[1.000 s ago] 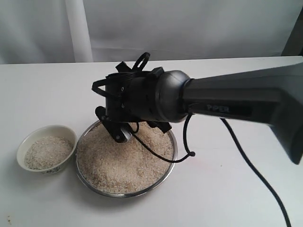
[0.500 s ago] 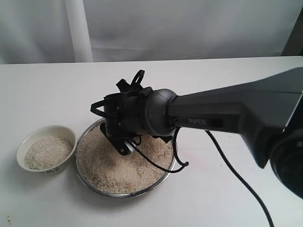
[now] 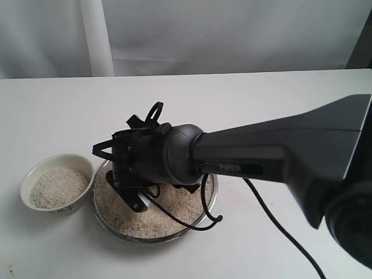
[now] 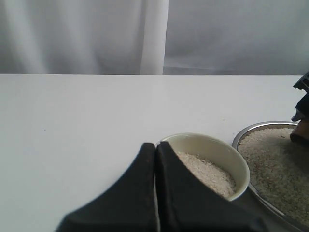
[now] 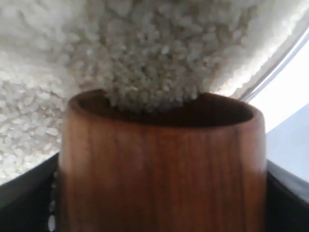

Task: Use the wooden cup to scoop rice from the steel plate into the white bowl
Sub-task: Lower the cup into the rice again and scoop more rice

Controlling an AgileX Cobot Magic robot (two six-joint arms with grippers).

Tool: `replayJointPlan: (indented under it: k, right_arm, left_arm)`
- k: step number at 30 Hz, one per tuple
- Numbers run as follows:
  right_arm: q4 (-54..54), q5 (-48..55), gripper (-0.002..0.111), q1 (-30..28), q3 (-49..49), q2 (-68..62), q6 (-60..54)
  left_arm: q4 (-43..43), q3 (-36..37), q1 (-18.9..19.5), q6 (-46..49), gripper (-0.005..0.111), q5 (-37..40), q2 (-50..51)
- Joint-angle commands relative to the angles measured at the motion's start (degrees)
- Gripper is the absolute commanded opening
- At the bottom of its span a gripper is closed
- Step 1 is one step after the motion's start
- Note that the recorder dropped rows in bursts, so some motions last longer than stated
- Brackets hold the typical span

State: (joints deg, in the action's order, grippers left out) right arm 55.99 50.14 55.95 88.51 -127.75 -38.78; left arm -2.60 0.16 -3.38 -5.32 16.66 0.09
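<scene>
The wooden cup (image 5: 161, 169) fills the right wrist view, gripped between dark fingers (image 5: 24, 193), with its mouth pushed into the rice (image 5: 145, 48) of the steel plate (image 5: 285, 53). Grains sit at the cup's lip. In the exterior view my right gripper (image 3: 138, 200) is low over the left part of the steel plate (image 3: 152, 239), and its wrist hides the cup. The white bowl (image 3: 35, 174), holding rice (image 3: 58, 187), stands just left of the plate. My left gripper (image 4: 155, 145) is shut and empty, held well above the table.
A black cable (image 3: 279, 226) trails from the right arm across the white table (image 3: 261, 104) to the plate's right. A pale curtain (image 3: 174, 35) hangs behind the table. The left arm does not show in the exterior view.
The right arm has swung left and down, carrying its gripper from the plate's far side into the rice nearer the bowl. Bowl and plate have not moved.
</scene>
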Motion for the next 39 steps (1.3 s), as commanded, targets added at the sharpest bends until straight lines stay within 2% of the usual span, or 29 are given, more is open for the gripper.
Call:
replayJointPlan:
  k: [1,13,28,39]
  right_arm:
    - [-2.2,-0.5,0.000,0.7,0.0,0.3,-0.4]
    - [-13.0,-4.8,0.000,0.6,0.0,2.4,10.9]
    - [-25.4,-9.0,0.000,-1.7,0.0,2.4,12.3]
    - [-31.2,-19.1,0.000,-4.8,-5.8,2.4,12.3]
  left_arm:
    - [0.5,-0.2,-0.2,-0.2,0.000,-0.4,-0.1]
    - [0.5,-0.2,-0.2,-0.2,0.000,-0.4,-0.1]
    - [0.5,-0.2,-0.2,-0.2,0.000,-0.4,-0.1]
    - [0.5,-0.2,-0.2,-0.2,0.000,-0.4,-0.1]
